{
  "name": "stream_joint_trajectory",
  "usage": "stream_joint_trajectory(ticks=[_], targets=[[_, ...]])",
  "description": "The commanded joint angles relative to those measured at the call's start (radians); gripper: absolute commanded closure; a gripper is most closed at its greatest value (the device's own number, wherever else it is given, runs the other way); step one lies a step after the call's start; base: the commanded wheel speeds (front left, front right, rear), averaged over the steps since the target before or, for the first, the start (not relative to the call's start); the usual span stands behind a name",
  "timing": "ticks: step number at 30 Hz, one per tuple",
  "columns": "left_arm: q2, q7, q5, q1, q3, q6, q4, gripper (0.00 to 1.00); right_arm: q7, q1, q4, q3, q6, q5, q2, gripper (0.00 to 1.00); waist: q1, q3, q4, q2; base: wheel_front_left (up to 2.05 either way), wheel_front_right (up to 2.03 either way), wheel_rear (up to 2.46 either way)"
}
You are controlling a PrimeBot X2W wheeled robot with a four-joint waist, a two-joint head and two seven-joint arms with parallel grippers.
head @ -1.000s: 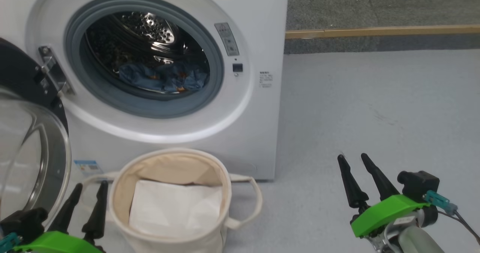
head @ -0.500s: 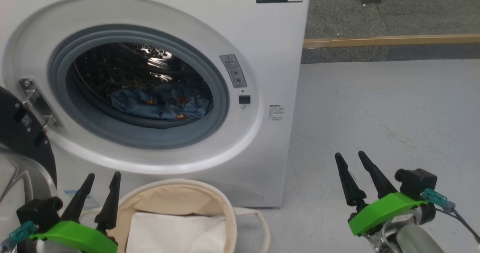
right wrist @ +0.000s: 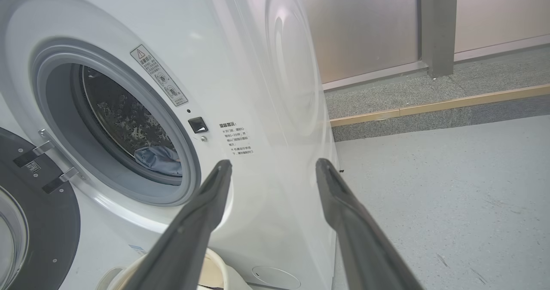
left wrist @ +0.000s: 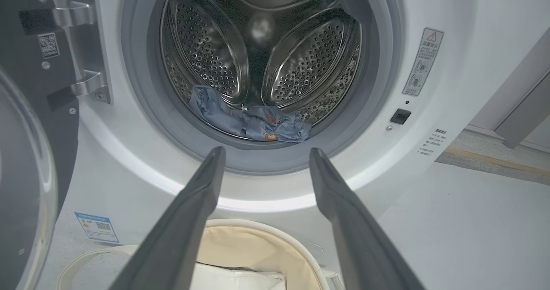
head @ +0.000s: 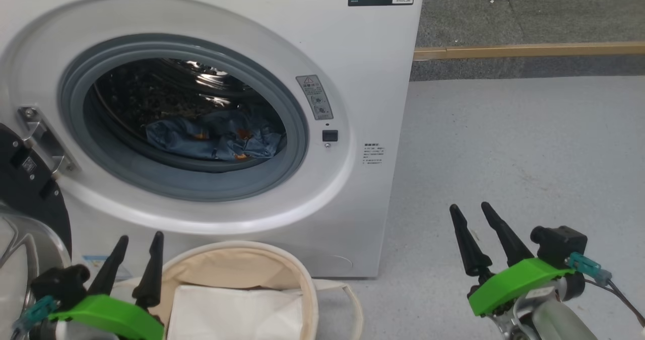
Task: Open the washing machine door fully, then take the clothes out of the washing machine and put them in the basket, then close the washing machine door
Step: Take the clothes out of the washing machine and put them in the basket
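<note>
1. Head view: the washing machine (head: 352, 53) takes up the upper left of the frame, and its round mouth stands uncovered. The washing machine door (head: 30, 199) is swung out at the left edge, its black rim and glass bowl cut off by the frame.
2. The clothes (head: 211, 138), blue with small orange-brown marks, lie heaped at the bottom of the drum (head: 151, 93), just behind the grey rubber ring (head: 298, 128).
3. The basket (head: 237, 267) sits at bottom centre, just in front of the machine, with a white sheet (head: 237, 312) lying inside it.
4. My left claw (head: 141, 236) is at the lower left, just beside the basket's rim, fingers spread apart and holding nothing. My right claw (head: 469, 206) is at the lower right over the grey floor (head: 504, 153), well apart from the machine, equally wide and empty.
5. Left wrist view: the two fingers rise from the bottom edge with a clear gap between them. The clothes are at centre frame in the drum floor beyond the tips. The basket's rim is at bottom centre and the door is along the left edge.
6. Right wrist view: the fingers stand wide apart before the machine's front corner. A small blue patch of the clothes shows inside the drum at centre left. The door is at the lower left.
</note>
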Motion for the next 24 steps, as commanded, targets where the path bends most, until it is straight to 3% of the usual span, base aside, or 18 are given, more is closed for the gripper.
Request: stream_joint_trajectory(ticks=[1, 15, 24], targets=[[0.022, 0.003, 0.012, -0.075, 0.033, 0.007, -0.017, 0.00, -0.012, -0.042, -0.038, 0.018, 0.001, -0.001, -0.002, 0.00, 0.0000, 0.004, 0.000, -0.0001, 0.00, 0.00, 0.00], [0.009, 0.048, 0.150, -0.274, -0.085, 0.041, 0.141, 0.00, -0.017, -0.062, -0.060, 0.021, 0.001, -0.002, -0.002, 0.00, 0.0000, 0.059, -0.022, -0.0001, 0.00, 0.00, 0.00], [-0.014, 0.060, 0.232, -0.516, -0.140, 0.047, 0.323, 0.00, -0.025, -0.098, -0.128, 0.033, 0.001, 0.006, -0.020, 0.00, 0.0000, 0.167, -0.036, -0.0001, 0.00, 0.00, 0.00]])
